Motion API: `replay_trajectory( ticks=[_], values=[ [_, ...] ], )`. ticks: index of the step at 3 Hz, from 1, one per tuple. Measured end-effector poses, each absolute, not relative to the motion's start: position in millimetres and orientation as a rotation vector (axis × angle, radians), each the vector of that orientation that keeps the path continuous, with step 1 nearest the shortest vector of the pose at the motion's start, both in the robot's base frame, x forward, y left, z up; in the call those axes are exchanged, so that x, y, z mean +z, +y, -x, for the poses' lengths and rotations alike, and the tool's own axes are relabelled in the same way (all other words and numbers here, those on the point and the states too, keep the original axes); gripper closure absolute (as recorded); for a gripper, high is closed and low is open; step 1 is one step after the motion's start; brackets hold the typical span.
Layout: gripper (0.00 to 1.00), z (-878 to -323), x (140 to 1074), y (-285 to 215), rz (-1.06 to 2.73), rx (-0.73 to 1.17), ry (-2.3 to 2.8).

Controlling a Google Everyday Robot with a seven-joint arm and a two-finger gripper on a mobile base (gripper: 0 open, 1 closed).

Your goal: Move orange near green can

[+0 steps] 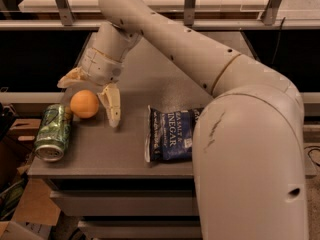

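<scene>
Nearest, a light-green aluminium drink can (52, 132) with darker swirls lies on its side at the front left corner of the grey bench (125, 156), its silver end facing forward. To its right lies a dark blue crisp packet (170, 134) with white lettering. Just right of the can's rear end rests the small round orange fruit (84, 104), on the bench. The cream claw (88, 100) straddles it, spread wide, gripping nothing, one finger just right of the fruit.
</scene>
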State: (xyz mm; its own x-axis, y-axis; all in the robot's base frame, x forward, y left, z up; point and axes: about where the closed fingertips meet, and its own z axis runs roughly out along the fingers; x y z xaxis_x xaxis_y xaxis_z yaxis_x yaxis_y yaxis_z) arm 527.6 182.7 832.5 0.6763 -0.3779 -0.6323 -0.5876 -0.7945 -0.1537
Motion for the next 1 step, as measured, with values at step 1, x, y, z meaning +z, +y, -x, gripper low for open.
replay_trajectory(
  ticks=[1],
  values=[
    [0.0,-527.4,834.5,184.1,2.551,0.844,0.743]
  ],
)
